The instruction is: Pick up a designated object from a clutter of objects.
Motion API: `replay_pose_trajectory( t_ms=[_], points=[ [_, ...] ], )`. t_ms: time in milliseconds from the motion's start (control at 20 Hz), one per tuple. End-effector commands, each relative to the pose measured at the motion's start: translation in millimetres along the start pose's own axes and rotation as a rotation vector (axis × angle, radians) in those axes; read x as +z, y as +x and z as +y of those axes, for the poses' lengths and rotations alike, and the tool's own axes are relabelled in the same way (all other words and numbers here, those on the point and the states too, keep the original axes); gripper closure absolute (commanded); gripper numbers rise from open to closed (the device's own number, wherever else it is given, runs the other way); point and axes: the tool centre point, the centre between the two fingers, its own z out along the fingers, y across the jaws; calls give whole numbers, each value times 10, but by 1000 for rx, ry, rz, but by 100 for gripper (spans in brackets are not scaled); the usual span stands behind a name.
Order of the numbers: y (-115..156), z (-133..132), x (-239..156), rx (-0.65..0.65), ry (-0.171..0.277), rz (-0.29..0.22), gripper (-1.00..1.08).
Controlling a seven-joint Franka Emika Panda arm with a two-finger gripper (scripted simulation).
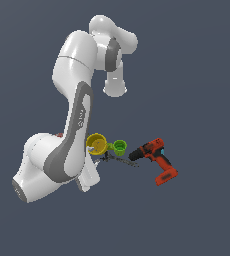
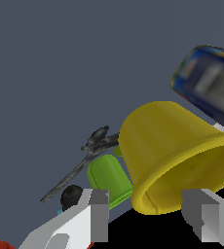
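**Background: flat slate void, no room geometry**

Exterior view: one uniform dark blue-grey field (image 1: 197, 60) fills the whole picture, edge to edge. No seam between floor and wall, no horizon line, no furniture, no window. Ground and backdrop read as the same tone. Lighting is even and diffuse; no cast shadows visible on the surface. Wrist view: same slate-grey backdrop (image 2: 50, 63), plain and textureless, with a patch of pure black (image 2: 153, 233) along one edge.

A blurred blue can (image 2: 209, 82) is cut off at the wrist view's edge.
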Motion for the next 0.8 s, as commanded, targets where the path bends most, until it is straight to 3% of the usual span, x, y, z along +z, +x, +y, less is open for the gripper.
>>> replay_pose_trajectory(
  t_ms=[0, 750],
  points=[
    [-2, 1, 14, 0, 0, 0, -20],
    [-1, 3, 278, 3, -1, -2, -20]
  ],
)
